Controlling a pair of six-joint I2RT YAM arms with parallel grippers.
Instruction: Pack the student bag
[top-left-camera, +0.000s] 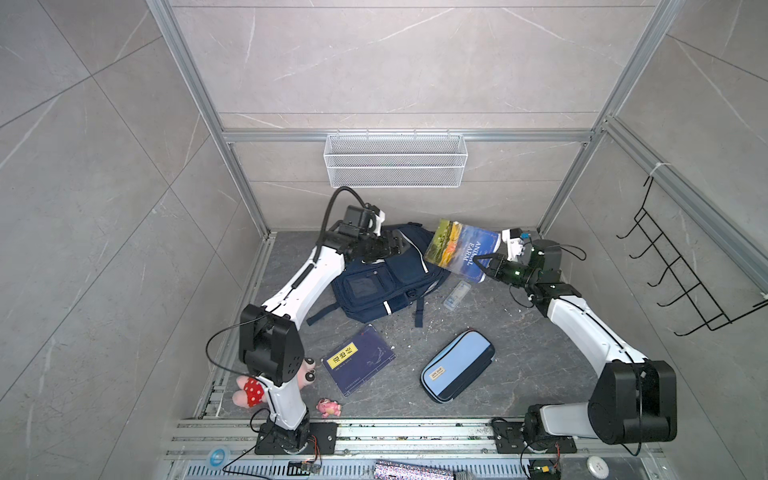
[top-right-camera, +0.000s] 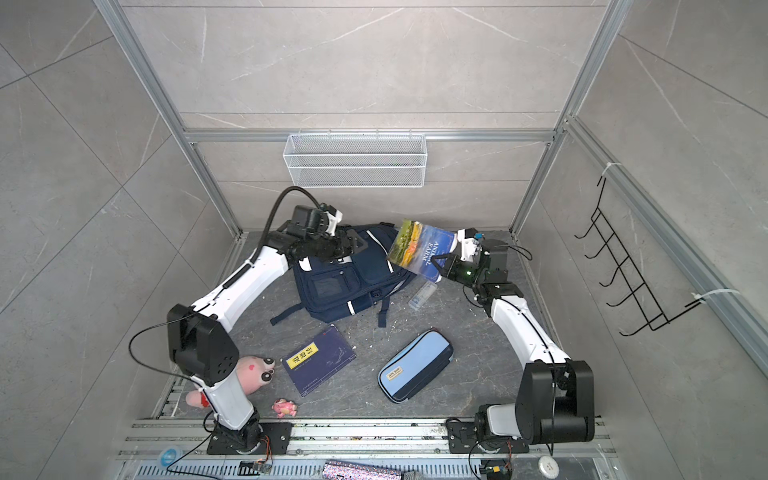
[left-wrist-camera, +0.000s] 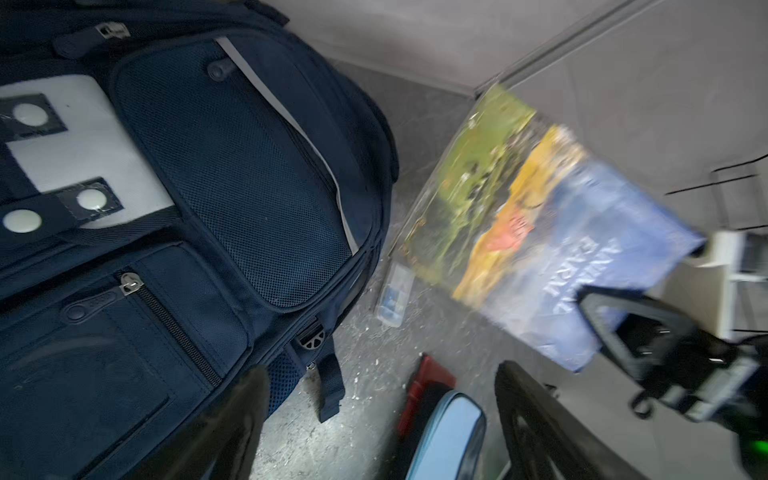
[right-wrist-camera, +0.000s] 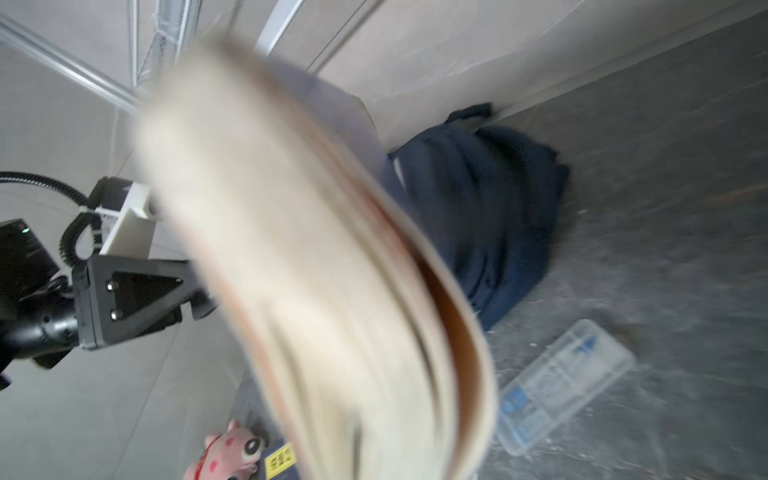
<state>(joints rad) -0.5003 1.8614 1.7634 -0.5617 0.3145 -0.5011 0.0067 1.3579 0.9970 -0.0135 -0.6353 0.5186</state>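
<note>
- The student bag (top-left-camera: 386, 282) lies flat on the floor, front pockets up, with its top end toward the back wall. Its straps trail toward the near side.
- The left gripper (top-left-camera: 395, 246) hovers over the bag's top end. In the left wrist view its fingers (left-wrist-camera: 540, 415) stand wide apart with nothing between them, so it is not holding the fabric.
- I cannot tell from these views whether the bag's main opening is gaping.
- Just right of the bag's top end, the right gripper (top-left-camera: 486, 264) is clamped on the middle of one edge of the Animal Farm book (top-left-camera: 461, 249). The book is in the air, tilted, with its far edge reaching toward the bag.
- A clear plastic case (top-left-camera: 456, 295) lies on the floor just right of the bag, below the book.
- On the near side of the bag are a dark blue book (top-left-camera: 359, 359) and a light-blue pencil case (top-left-camera: 457, 365). Two pink plush toys (top-left-camera: 329, 407) lie farther off by the left arm's base.
- Risk: with only one edge pinched, the book's weight could make it swing or slip out, and it might drop onto the clear case.
- Risk: with nothing holding the bag's mouth, the soft fabric may sag shut. The book's leading edge could then catch the rim and push the bag away instead of going in.
</note>
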